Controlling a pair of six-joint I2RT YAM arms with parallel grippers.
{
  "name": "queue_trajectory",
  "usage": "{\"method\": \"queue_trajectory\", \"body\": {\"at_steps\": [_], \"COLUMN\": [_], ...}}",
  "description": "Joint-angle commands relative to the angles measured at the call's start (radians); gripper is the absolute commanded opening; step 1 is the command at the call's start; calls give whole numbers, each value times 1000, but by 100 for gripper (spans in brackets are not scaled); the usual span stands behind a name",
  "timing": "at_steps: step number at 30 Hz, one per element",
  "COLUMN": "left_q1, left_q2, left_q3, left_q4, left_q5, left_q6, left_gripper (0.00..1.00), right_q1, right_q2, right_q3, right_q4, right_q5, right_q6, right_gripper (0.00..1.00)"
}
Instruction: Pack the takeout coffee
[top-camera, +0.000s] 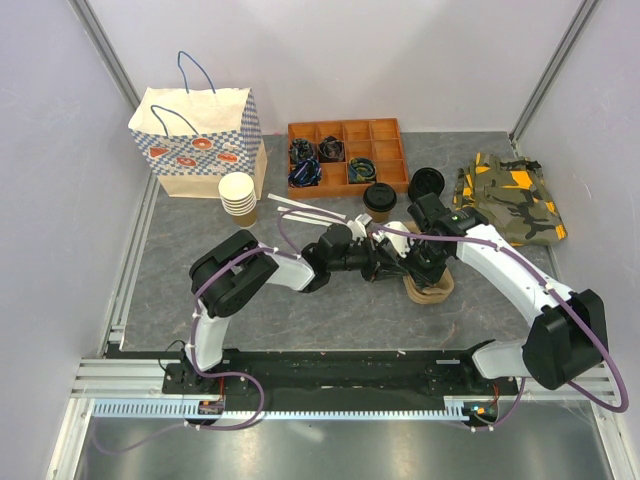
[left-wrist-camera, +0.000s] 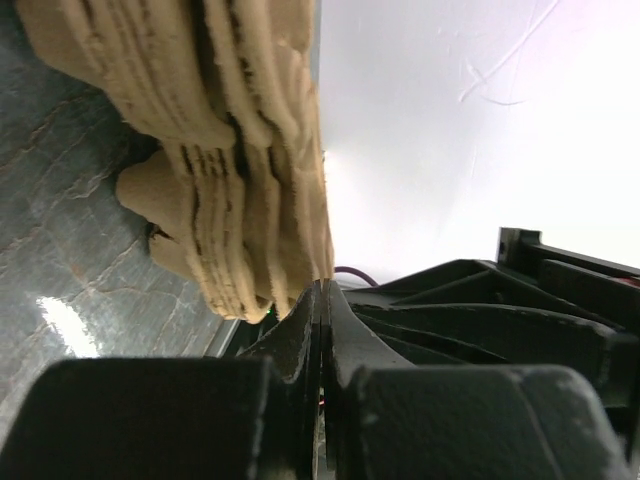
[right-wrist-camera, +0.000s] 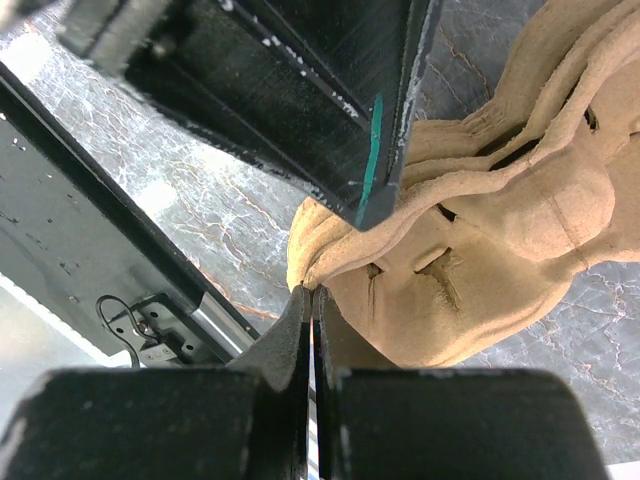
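The takeout coffee, a tan cup with a black lid, stands on the table behind the arms; neither gripper touches it. Both arms meet over a stack of tan pulp cup carriers. My left gripper is shut, its tips pinching the edge of one layer of the cup carriers. From the other side my right gripper is shut on the rim of a cup carrier. The left arm's black body crosses just above it.
A paper bag with blue handles stands at the back left, with a stack of lidless paper cups in front of it. An orange compartment tray sits at the back middle. Right of it are a second black-lidded item and a camouflage cloth.
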Motion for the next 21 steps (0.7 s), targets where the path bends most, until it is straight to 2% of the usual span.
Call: {"method": "queue_trajectory", "body": {"at_steps": [1,12,21], "left_q1": [-11,-11,-7], "left_q2": [29,71,78], "left_q3": [16,25,23], "left_q4": [43,47,-40], "left_q5": [1,-17,-28], "left_q6": [-10,-20,-14], "left_gripper": [2,2,2], "right_q1": [1,1,1], "right_q2": [-9,-12,-26], "right_q3": [40,61,97], "right_q4": [16,-2,-30], "right_q5": [-24,-50,-55], "right_q6": [18,18,17], "right_gripper": [0,0,0]}}
